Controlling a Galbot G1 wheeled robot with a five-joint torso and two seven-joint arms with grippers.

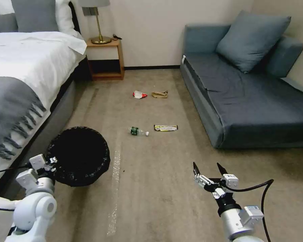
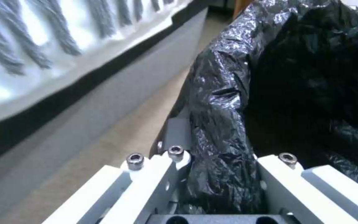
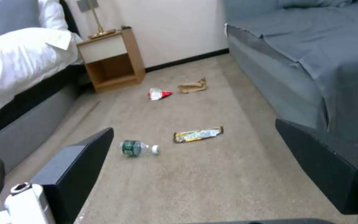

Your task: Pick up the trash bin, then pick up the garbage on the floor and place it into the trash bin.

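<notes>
Nearest the head camera, two pincers flank the trash bin [image 1: 78, 156], the landmark for the rest. One left pincer [image 1: 49, 163] is clamped on the bin's near rim, black liner pinched between its fingers [image 2: 175, 137]. One right pincer [image 1: 208, 169] hovers well to the bin's right, spread wide and empty. Four litter pieces lie on the carpet beyond the bin, ahead of the right pincer: a bottle [image 1: 138, 131], a gold wrapper [image 1: 165, 127], then farther off a red-and-white packet [image 1: 139, 94] and a tan paper bag [image 1: 160, 94].
</notes>
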